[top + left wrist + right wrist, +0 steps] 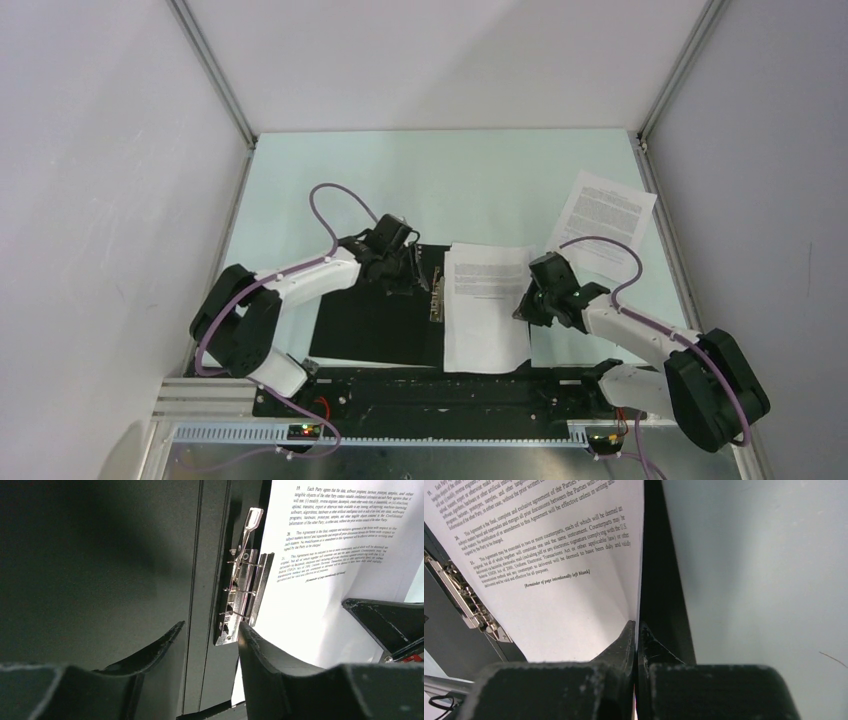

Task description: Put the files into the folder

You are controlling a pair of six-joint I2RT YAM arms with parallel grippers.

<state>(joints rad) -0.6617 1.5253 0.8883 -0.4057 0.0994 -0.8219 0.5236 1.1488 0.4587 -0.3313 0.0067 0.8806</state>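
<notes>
Here the folder (375, 325) lies open on the table (450, 180), black inside up, close to the near edge and about midway along it. Its metal clip (436, 295) runs down the middle fold. A white sheet (485, 310) with small black print covers the right half of the folder, so most of that half is hidden. I cannot tell if it is one sheet or more lying together. A second sheet (605, 220) lies flat by the right edge of the table, toward the far right corner, well apart from the folder; a purple cable crosses in front of its near end. The left gripper (415, 270) hangs over the far end of the clip. In the left wrist view its fingers (165, 642) are spread, with the near end of the clip (240, 587) between them; whether either finger touches the metal is hard to make out. The right gripper (522, 310) sits at the right edge of the sheet on the folder. In the right wrist view its fingers (624, 640) are pressed tight together, and the edge of the sheet (564, 580) runs straight into the line between them, so it is pinching the paper. A black strip of folder (664, 580) shows just beside that edge. The right arm hides a pale patch near the table's near edge, and I cannot tell what it is.
</notes>
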